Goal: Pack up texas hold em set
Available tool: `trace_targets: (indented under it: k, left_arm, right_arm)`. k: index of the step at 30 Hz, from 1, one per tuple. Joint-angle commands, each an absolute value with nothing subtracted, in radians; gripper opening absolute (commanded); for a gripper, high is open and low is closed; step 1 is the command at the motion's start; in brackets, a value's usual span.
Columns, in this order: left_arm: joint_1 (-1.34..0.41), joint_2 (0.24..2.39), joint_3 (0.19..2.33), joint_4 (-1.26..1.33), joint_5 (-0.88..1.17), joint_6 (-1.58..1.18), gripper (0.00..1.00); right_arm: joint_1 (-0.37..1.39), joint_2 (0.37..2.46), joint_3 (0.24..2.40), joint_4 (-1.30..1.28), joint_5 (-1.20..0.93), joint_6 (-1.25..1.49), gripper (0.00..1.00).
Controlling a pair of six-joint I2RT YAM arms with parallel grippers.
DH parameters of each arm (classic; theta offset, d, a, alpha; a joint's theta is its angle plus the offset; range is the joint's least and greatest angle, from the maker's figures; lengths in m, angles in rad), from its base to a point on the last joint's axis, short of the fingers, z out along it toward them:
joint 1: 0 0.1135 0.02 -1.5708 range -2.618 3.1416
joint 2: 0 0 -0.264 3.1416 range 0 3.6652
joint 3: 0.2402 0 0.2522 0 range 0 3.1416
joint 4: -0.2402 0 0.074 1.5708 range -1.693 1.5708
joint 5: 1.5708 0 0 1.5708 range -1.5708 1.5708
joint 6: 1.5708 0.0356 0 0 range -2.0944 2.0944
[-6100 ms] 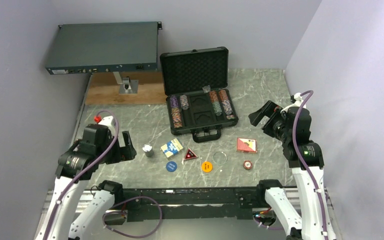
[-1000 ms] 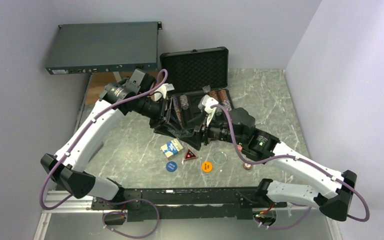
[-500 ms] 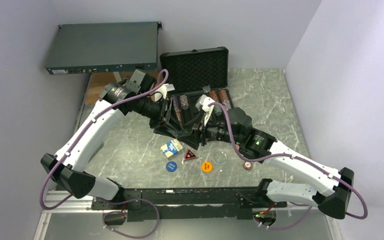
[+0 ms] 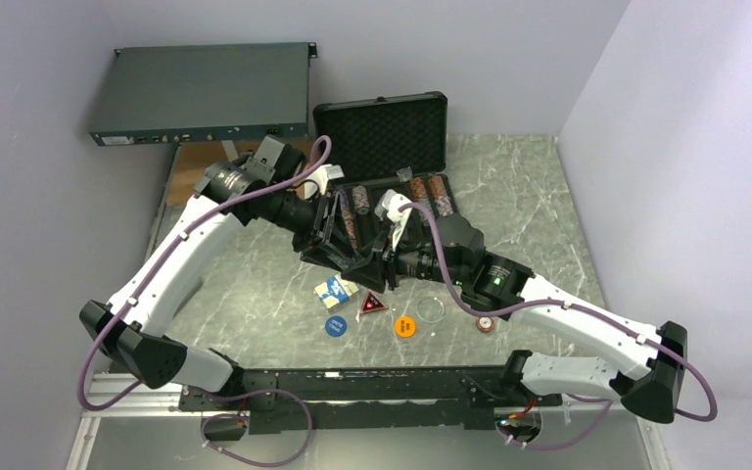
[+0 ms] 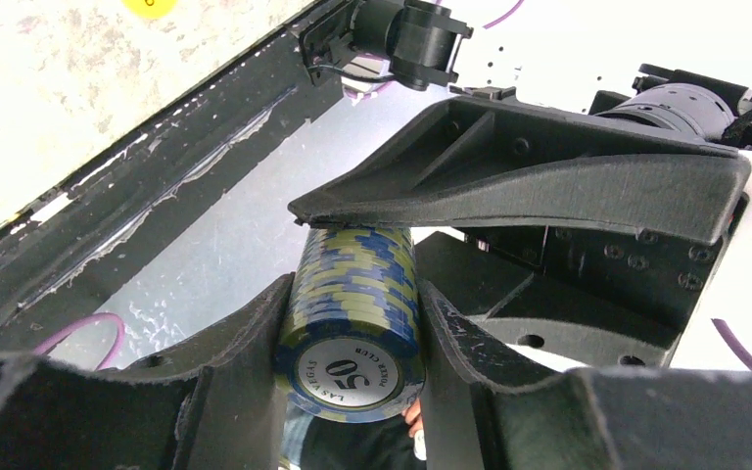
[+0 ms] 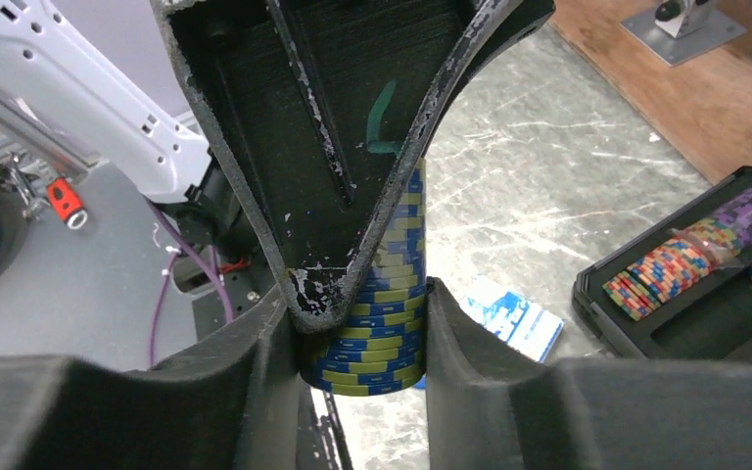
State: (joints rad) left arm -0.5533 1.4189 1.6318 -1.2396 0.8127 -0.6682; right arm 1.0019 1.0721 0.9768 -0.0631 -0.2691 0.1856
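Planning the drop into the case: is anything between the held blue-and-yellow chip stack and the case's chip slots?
No loose item shows. The left gripper and right gripper both clamp the chip stack at the near-left corner of the case, and they hide the slots beneath.

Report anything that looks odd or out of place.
One blue-and-yellow chip stack is gripped by both the left end effector and the right end effector at once, just in front of the open case. That looks like a handover, not a fault. Nothing seems spilled or damaged.
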Motion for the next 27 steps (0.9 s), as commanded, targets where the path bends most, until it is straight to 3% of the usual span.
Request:
trace_targets:
  k: [1, 3, 5, 9, 15, 22, 27]
  left_arm:
    - [-0.558, 1.400, 1.639, -1.216, 0.870, -0.647, 0.00]
    - [-0.558, 1.399, 1.642, -1.219, 0.866, -0.644, 0.02]
    - [-0.557, 1.403, 1.655, -1.237, 0.845, -0.639, 0.13]
    - [-0.549, 1.402, 1.657, -1.219, 0.837, -0.662, 0.31]
    - [-0.485, 1.348, 1.587, -1.021, 0.902, -0.806, 0.70]
    - [-0.320, 1.342, 1.637, -1.036, 0.911, -0.819, 0.75]
    - [-0.154, 1.319, 1.688, -1.179, 0.818, -0.709, 0.70]
  right_arm:
    - [1.007, 1.055, 0.995, -0.016, -0.248, 0.186, 0.22]
    - [1.007, 1.055, 0.998, -0.029, -0.254, 0.186, 0.10]
    - [1.008, 1.056, 1.002, -0.055, -0.249, 0.174, 0.00]
    - [1.008, 1.032, 0.994, -0.085, -0.226, 0.154, 0.00]
    - [1.007, 1.013, 0.994, -0.108, -0.235, 0.156, 0.00]
    - [1.008, 0.996, 0.974, -0.117, -0.199, 0.200, 0.00]
    - [1.006, 1.066, 1.022, -0.214, 0.040, 0.356, 0.00]
